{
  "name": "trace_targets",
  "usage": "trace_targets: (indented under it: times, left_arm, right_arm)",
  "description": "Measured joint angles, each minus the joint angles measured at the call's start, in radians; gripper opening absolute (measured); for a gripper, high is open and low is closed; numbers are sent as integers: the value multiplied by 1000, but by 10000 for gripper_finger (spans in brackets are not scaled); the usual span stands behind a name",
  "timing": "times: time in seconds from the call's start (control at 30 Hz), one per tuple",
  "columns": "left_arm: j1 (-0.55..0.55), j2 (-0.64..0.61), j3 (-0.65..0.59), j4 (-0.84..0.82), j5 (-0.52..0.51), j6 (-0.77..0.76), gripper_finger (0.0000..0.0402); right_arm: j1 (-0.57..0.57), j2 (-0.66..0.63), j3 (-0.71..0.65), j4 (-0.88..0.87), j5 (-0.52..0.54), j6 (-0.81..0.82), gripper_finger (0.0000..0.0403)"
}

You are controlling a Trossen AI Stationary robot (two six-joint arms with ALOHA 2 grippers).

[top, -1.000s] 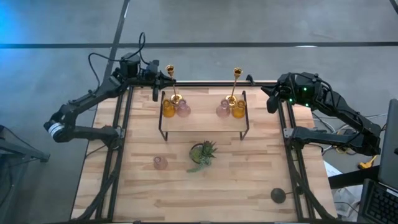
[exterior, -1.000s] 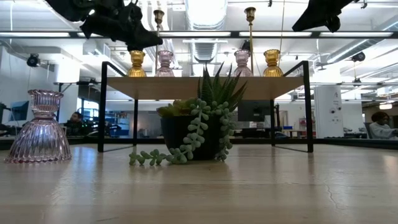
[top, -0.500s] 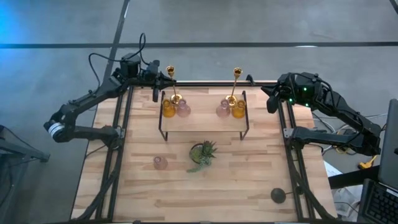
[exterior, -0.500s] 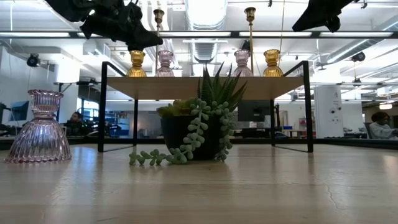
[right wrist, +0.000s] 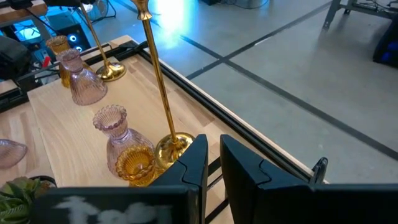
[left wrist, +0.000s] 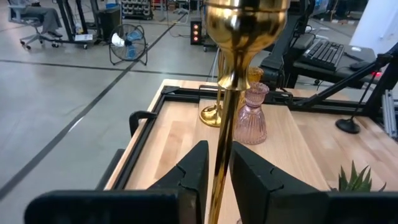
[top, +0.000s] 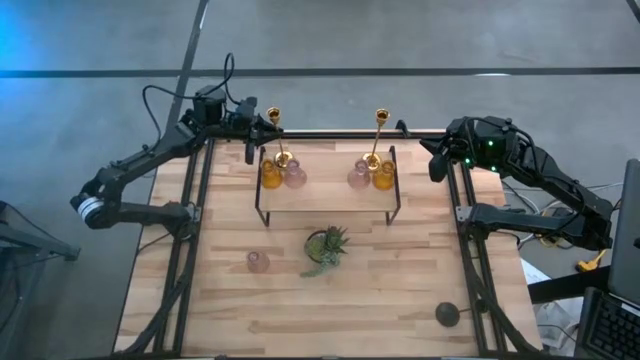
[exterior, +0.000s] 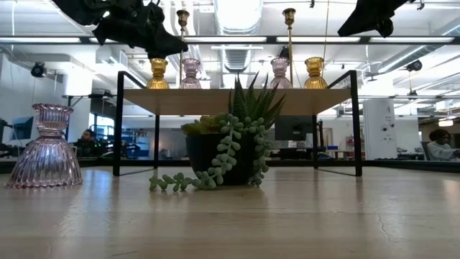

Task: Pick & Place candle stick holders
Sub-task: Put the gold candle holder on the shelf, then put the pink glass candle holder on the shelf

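A black-framed wooden shelf (top: 325, 192) stands at the table's far middle. On it stand two tall gold candle stick holders (top: 279, 140) (top: 376, 140), each beside an amber glass holder (top: 271, 176) and a pink one (top: 295, 177). My left gripper (left wrist: 219, 171) is at the shelf's far left corner, opening around the left gold holder. At the table's far right edge my right gripper (top: 436, 168) waits, shut and holding nothing. A third pink holder (top: 258, 261) stands on the tabletop, and a black holder (top: 447, 314) at the near right. My left gripper has loosened off the left gold holder's slim stem (left wrist: 225, 134), which stands between its two fingers, a little below the cup (left wrist: 245, 18). The fingers come about level from the table's far left and lie across the stem. The holder stands upright, its round base (top: 284, 159) on the shelf.
A small potted green plant (top: 327, 245) sits on the tabletop just in front of the shelf. Black rails run along the table's left and right edges (top: 190, 230). Bare wood lies across the near half of the table.
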Motion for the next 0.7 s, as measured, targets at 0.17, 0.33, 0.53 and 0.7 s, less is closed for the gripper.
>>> trace_targets:
  times: [0.17, 0.33, 0.53, 0.7]
  left_arm:
    - [0, 0, 0, 0, 3, -11, 69]
    - [0, 0, 4, -1, 2, -11, 92]
    - [4, -9, 30, -50, -5, -13, 156]
    - [17, -24, 65, -176, -95, 23, 210]
  right_arm:
    - [0, 0, 0, 0, 0, 0, 38]
    - [0, 0, 0, 0, -2, 0, 38]
    - [0, 0, 0, 0, -2, 1, 38]
    - [0, -1, 0, 0, -2, 1, 38]
